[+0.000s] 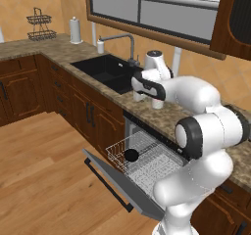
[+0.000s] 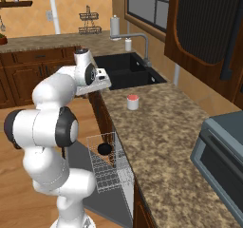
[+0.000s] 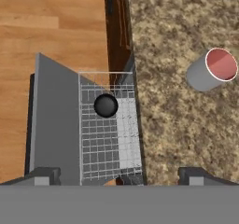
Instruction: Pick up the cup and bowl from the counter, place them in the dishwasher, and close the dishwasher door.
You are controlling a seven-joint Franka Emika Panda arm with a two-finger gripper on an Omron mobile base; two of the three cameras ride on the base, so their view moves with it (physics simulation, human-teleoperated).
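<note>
While the dishwasher door (image 3: 53, 125) lies open on the left, one black bowl (image 3: 106, 105) sits in the one white rack (image 3: 100, 148). Further right, one cup (image 3: 212, 70) stands upright on the counter (image 3: 172, 125). Above them, the gripper (image 3: 119, 175) is spread wide and empty.

The counter (image 3: 177, 125) is brown speckled granite; the cup (image 3: 212, 70) is white outside, pinkish-red inside. A glossy black bowl (image 3: 106, 105) lies in the white wire rack (image 3: 100, 148) over the grey dishwasher door (image 3: 53, 120).
</note>
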